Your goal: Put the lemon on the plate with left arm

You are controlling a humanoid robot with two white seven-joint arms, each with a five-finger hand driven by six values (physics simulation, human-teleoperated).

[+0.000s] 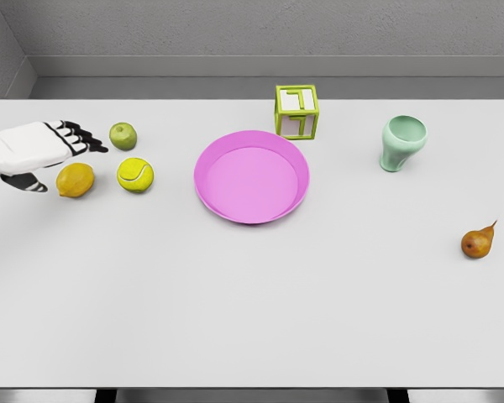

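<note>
Item 1. Left hand [46, 151]: white five-finger hand with black fingertips, entering from the left edge of the head view. Fingers extended and spread, thumb lying lower; nothing held. It sits just above and to the left of the lemon, near it, though contact cannot be confirmed.

Item 2. Yellow oval lemon [76, 180]: resting on the counter beside the hand's thumb, well apart from the plate. Not grasped, not lifted.

Item 3. Yellow-green fuzzy tennis ball [135, 175]: just right of the lemon, lying between it and the plate.

Item 4. Small green round apple [123, 135]: behind the ball, just beyond the fingertips.

Item 5. Round pink shallow plate [290, 159]: centre of the counter, holding nothing.

Item 6. Lime-green open-frame cube [297, 111]: just behind the plate's far rim.

Item 7. Pale mint-green flared cup [401, 143]: upright, right of the plate.

Item 8. Brown-orange pear [478, 242]: lying near the right edge, well apart from everything else.

Item 9. Flat white counter [252, 311]: carries all of the above.

Right hand: not in view.

Status: early stage, by my reading. The approach to the lemon looks nearly complete; closing on it, lifting, carrying it past the tennis ball to the plate, and release all remain.
</note>
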